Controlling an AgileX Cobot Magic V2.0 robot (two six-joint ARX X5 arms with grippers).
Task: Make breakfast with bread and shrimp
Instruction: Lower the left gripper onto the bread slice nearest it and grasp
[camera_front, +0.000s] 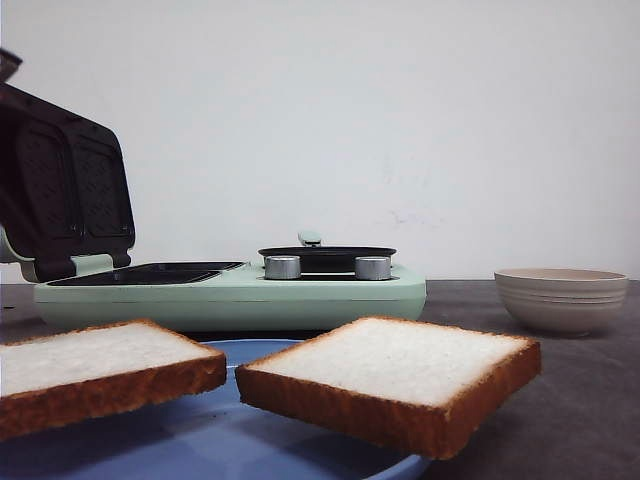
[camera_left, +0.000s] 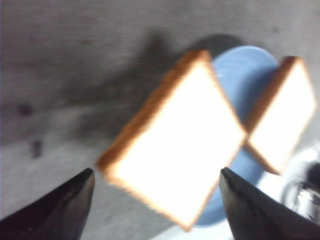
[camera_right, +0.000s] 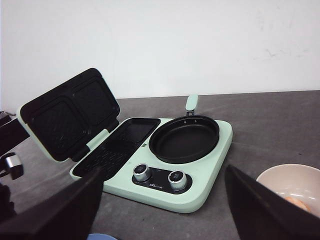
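Observation:
Two slices of bread lie on a blue plate (camera_front: 200, 440): one slice (camera_front: 395, 375) on the right, the other (camera_front: 95, 365) on the left, both overhanging the rim. In the left wrist view my left gripper (camera_left: 156, 172) hangs open above the nearer bread slice (camera_left: 180, 140), touching nothing, and the second slice (camera_left: 282, 117) lies beyond it on the plate (camera_left: 245, 75). My right gripper (camera_right: 164, 170) is open and empty, facing the breakfast maker (camera_right: 200, 187). A pinkish-orange bit (camera_right: 298, 203), perhaps shrimp, shows in the beige bowl (camera_right: 280, 180).
The mint-green breakfast maker (camera_front: 230, 295) stands behind the plate, its lid (camera_front: 65, 195) open at the left and a round black pan (camera_right: 184, 138) on the right half. The bowl (camera_front: 560, 298) sits to its right. Something shiny and blurred (camera_left: 305, 192) lies near the plate.

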